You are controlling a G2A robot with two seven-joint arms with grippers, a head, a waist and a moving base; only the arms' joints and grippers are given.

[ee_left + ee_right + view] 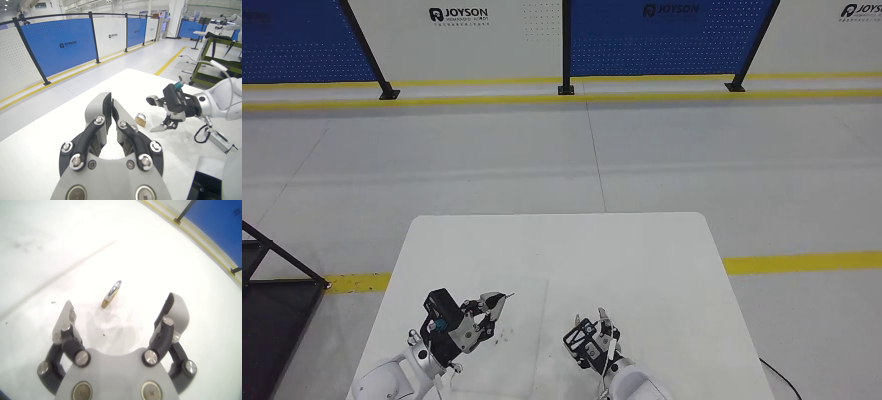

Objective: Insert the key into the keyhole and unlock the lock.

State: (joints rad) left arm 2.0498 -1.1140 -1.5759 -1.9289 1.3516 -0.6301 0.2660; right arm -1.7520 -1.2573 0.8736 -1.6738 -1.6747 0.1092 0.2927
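A small brass padlock [110,295] with a silver shackle stands on edge on the white table [642,260]. My right gripper [119,299] is open just in front of the padlock, one finger on each side and apart from it. In the left wrist view the padlock [140,119] sits just left of that open right gripper [154,114]. My left gripper [111,100] is shut, a short way from the padlock. In the top view a thin grey sliver, seemingly the key [505,296], pokes past the left gripper [492,303]. The right gripper [594,328] is low at the table's front.
A small grey box with a black cable [217,138] lies at the table's edge by the right arm. A green cart [213,62] stands beyond the table. Blue and white fence panels [562,40] line the far floor.
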